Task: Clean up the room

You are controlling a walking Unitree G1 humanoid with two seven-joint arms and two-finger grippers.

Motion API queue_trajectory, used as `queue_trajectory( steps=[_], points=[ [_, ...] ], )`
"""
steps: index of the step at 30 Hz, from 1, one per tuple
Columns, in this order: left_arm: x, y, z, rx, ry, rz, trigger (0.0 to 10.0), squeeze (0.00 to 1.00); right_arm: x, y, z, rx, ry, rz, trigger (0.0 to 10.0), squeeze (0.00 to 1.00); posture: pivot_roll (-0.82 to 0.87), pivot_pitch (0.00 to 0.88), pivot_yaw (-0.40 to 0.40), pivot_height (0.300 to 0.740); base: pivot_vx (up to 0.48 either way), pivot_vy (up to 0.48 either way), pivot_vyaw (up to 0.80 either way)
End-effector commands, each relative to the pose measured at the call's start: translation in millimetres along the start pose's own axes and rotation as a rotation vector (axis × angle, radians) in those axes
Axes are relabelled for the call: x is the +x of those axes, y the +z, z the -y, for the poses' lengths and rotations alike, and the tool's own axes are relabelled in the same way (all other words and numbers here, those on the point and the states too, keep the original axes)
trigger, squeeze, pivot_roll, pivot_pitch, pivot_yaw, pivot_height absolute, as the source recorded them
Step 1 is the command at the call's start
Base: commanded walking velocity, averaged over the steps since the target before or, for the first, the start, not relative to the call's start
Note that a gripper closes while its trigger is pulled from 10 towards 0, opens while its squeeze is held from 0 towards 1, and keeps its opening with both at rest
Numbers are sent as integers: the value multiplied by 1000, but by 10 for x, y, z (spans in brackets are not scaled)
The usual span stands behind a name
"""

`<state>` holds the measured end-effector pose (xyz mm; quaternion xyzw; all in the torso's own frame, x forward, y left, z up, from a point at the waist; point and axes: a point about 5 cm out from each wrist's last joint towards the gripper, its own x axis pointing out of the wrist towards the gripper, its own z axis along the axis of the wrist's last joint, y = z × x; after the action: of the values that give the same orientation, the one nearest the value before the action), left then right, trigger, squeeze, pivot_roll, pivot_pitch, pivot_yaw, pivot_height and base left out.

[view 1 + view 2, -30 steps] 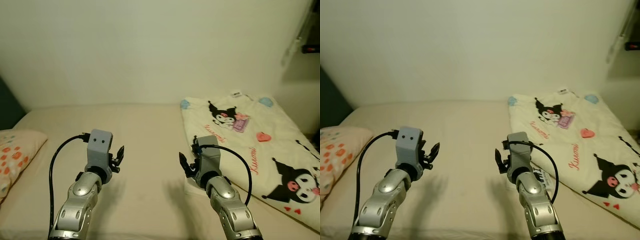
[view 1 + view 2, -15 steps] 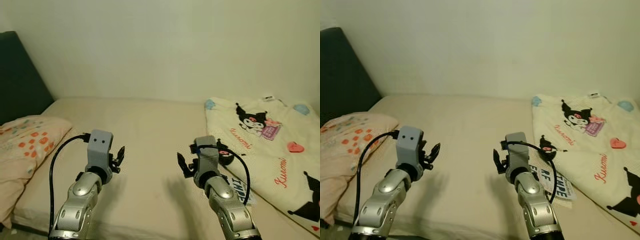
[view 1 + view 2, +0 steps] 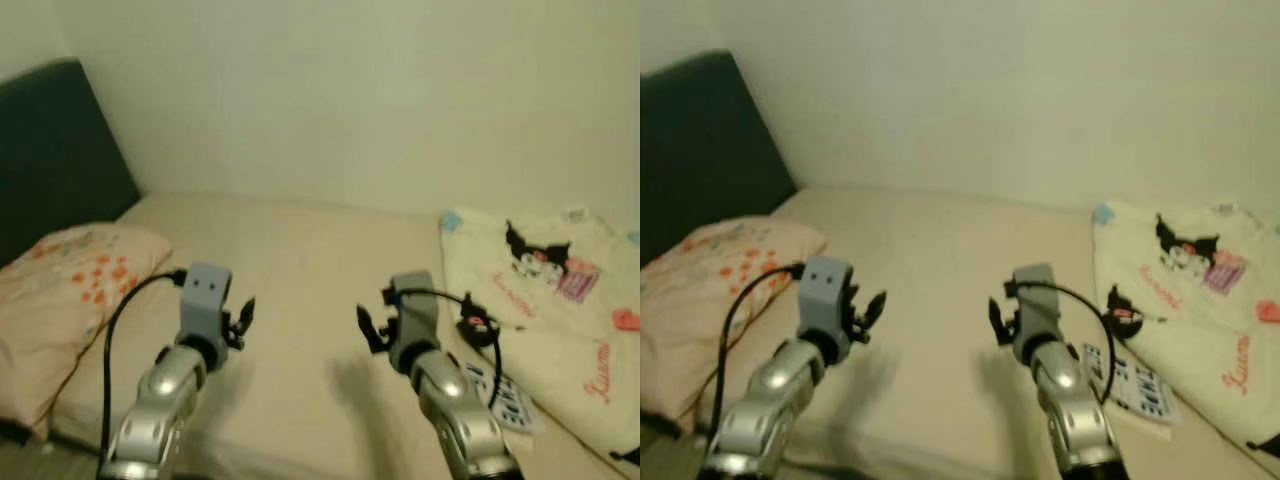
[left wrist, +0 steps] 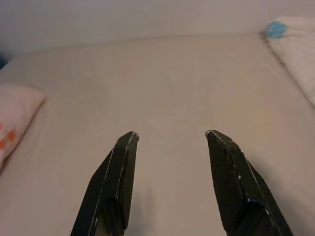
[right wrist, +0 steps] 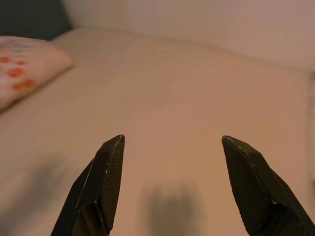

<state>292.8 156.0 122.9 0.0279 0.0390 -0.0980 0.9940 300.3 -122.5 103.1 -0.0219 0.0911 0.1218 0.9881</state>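
A bed [image 3: 300,260] with a beige sheet lies before me. A cream blanket [image 3: 560,300] printed with black cartoon figures is spread over its right side. A pillow [image 3: 60,290] with orange dots rests at the left. My left gripper [image 4: 170,135] hovers open over the bare sheet, nothing between its fingers. My right gripper [image 5: 172,140] is also open above the sheet, a little left of the blanket's edge. Both arms, the left [image 3: 165,400] and the right [image 3: 450,410], reach forward over the bed's near side.
A dark headboard [image 3: 50,150] stands at the left behind the pillow. A pale wall [image 3: 350,90] runs along the far side of the bed. A small printed label or card [image 3: 1130,385] lies at the blanket's near edge, by my right arm.
The whole view has swung to the left: the headboard and pillow have come in, and the blanket has slid toward the right edge. Both grippers stay open in the same pose.
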Motion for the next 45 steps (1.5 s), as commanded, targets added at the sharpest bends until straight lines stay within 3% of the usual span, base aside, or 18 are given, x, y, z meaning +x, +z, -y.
queue_trajectory(
  steps=[1, 34, 37, 40, 45],
  points=[
    [-11, -22, -17, 5, 2, -14, 10000, 0, -4, -32, -7, -8, 4, -10, 10000, 0, -81, 11, 29, 740, 0, 0, 800],
    [-1, -29, -2, 18, -17, -34, 10000, 0, -5, -34, -3, 8, -5, -8, 10000, 0, -84, 19, 42, 740, 0, 0, 800],
    [-6, -56, -38, 4, 28, -57, 10000, 0, -4, -30, -8, 8, -3, -8, 10000, 0, -78, 27, 39, 740, 0, 0, 800],
    [-6, -129, -102, -61, 103, -99, 10000, 0, -1, -31, -11, 7, -1, -10, 10000, 0, -78, 27, 39, 740, 0, 0, 800],
    [-28, -222, -135, -97, 142, -139, 10000, 0, 8, -24, -11, 3, 2, -8, 10000, 0, -78, 31, 39, 740, 0, 0, 800]
  ],
)
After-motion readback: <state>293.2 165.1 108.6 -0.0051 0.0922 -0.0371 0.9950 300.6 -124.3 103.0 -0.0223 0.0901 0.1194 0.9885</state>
